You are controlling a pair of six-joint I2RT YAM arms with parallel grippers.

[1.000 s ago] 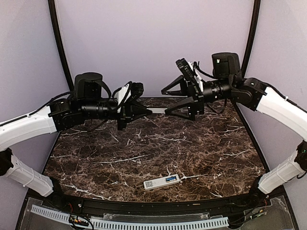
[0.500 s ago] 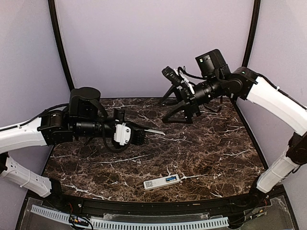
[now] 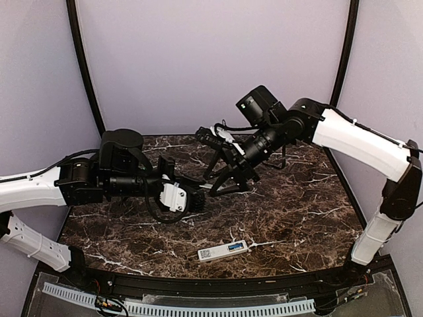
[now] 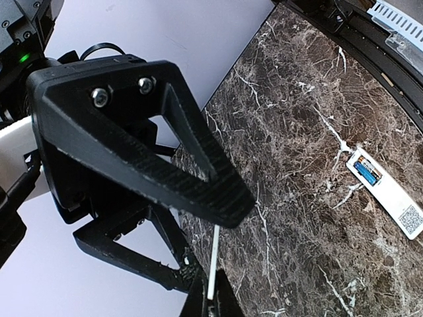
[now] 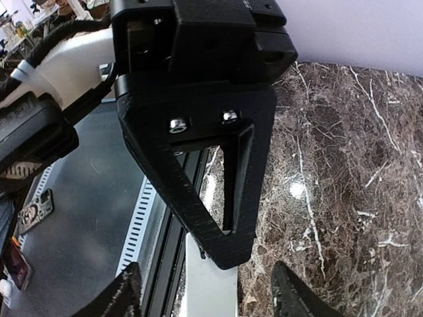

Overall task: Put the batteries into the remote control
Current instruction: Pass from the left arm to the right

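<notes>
On the near bench (image 3: 297, 198), the remote control (image 3: 223, 250) has an open bay holding 2 blue batteries (image 4: 367, 170). The left tool (image 4: 210, 300) clamps a white plate (image 4: 213, 257); the right tool's open jaws straddle its other end.

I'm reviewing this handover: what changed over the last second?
The left gripper, jaws shut on the thin white plate, came down from its high far position, lower and nearer. The right gripper came clear of the plate's other end as that end dropped, then swung down and left; its open jaws now straddle that end again. The remote control stayed at the near edge.
</notes>
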